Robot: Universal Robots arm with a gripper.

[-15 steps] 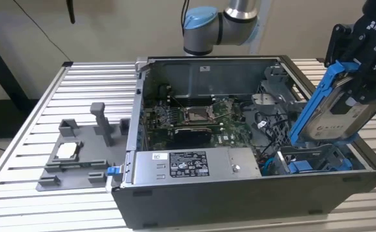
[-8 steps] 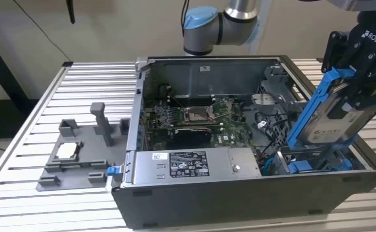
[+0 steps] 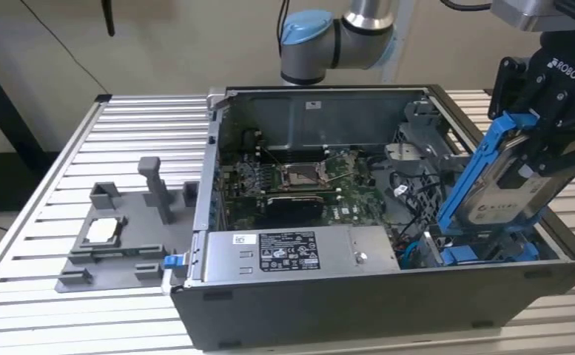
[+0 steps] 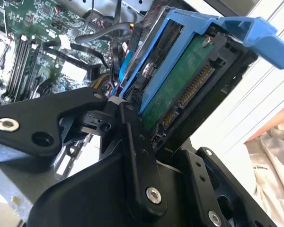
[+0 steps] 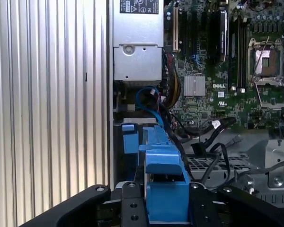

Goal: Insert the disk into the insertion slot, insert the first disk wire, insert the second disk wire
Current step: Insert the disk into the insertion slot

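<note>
First step in hand: the gripper (image 3: 549,151), pinching the disk (image 3: 505,200) by its upper end, holds it tilted inside the computer case (image 3: 366,318), lower end at the insertion slot (image 3: 479,255) (not yet seated), so seating it likely calls for squaring it with the slot.

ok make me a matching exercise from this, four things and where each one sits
Things
1. disk
2. silver stickered box
3. grey fixture
4. motherboard

Places
A. on the slatted table, outside the case
B. tilted, clamped in the gripper
C. flat on the case floor
D. along the case wall nearest the exterior view

Pairs: 1-B, 2-D, 3-A, 4-C
</note>
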